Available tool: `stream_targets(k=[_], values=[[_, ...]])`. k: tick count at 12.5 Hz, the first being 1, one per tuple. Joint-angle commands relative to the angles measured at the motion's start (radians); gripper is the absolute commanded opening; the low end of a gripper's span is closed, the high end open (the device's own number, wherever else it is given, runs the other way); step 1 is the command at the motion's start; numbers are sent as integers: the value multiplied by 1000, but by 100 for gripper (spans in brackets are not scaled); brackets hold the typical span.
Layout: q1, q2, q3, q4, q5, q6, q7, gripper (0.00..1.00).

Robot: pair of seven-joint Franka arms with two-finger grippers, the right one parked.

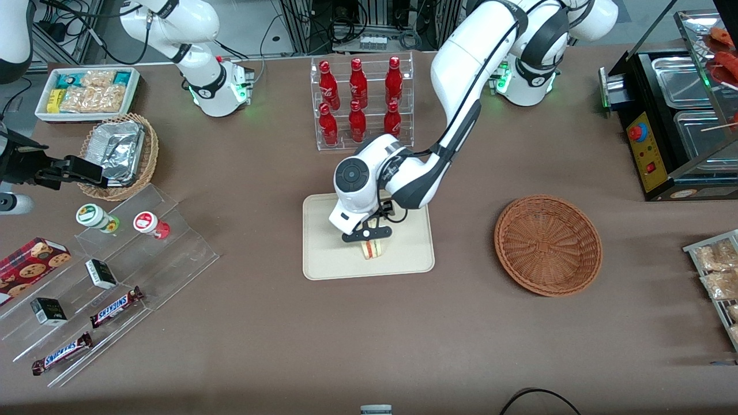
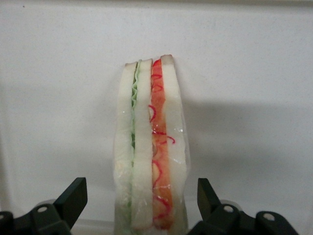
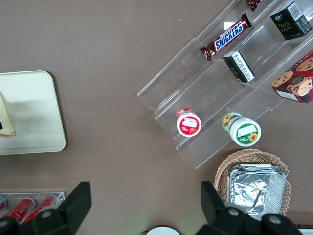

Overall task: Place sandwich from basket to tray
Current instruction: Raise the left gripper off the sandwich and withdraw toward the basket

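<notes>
Hovering at the frame's centre, the hand (image 1: pixel 367 233) has its fingers apart, flanking the sandwich (image 1: pixel 373 249), which stands on edge on the tray (image 1: pixel 323 259); the basket (image 1: pixel 548 245) sits centre-right.

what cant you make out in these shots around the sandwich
- Front view: the pincer and arm cover part of the sandwich and tray.
- Left wrist view: the sandwich's lower end is cut off by the frame edge between the open fingers.
- Right wrist view: only a sliver of sandwich shows.
</notes>
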Motion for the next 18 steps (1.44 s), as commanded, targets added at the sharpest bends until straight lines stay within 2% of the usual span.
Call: stream_targets(k=[1, 7, 9, 11, 13, 18], values=[[-13, -3, 14, 36, 14, -15, -24, 100], [14, -95, 16, 46, 2, -107, -4, 100], [51, -145, 13, 57, -1, -175, 77, 100], [88, -194, 13, 59, -38, -206, 126, 100], [151, -242, 13, 54, -77, -244, 203, 100], [309, -326, 16, 21, -74, -385, 444, 100]])
